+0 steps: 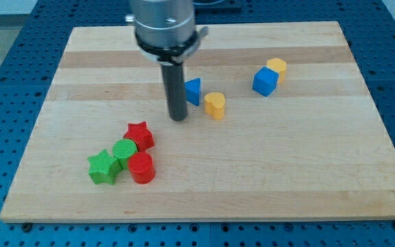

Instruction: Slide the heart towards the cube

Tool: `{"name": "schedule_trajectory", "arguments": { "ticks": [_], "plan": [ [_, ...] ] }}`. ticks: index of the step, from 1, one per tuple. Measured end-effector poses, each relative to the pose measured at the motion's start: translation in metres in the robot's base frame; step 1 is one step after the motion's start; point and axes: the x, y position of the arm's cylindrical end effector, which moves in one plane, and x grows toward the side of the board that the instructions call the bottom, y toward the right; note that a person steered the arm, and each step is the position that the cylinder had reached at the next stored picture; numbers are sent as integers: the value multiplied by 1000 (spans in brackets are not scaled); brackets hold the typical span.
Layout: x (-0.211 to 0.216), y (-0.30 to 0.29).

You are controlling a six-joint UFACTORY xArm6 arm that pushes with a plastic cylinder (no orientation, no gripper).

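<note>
A yellow heart point(214, 105) lies near the middle of the wooden board. A blue cube point(265, 81) sits up and to the right of it, touching a yellow block point(277, 66) behind it. My tip point(178, 117) rests on the board just left of the heart, a small gap apart. A small blue block point(193, 91) sits right of the rod, up-left of the heart.
A cluster at the lower left holds a red star point(140, 135), a red cylinder point(141, 167), a green star point(103, 167) and a green block point(124, 149). The board's edge point(204, 218) runs along the view's bottom.
</note>
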Motion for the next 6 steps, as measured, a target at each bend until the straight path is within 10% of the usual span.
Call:
{"name": "schedule_trajectory", "arguments": {
  "ticks": [6],
  "plan": [
    [0,60]
  ]
}}
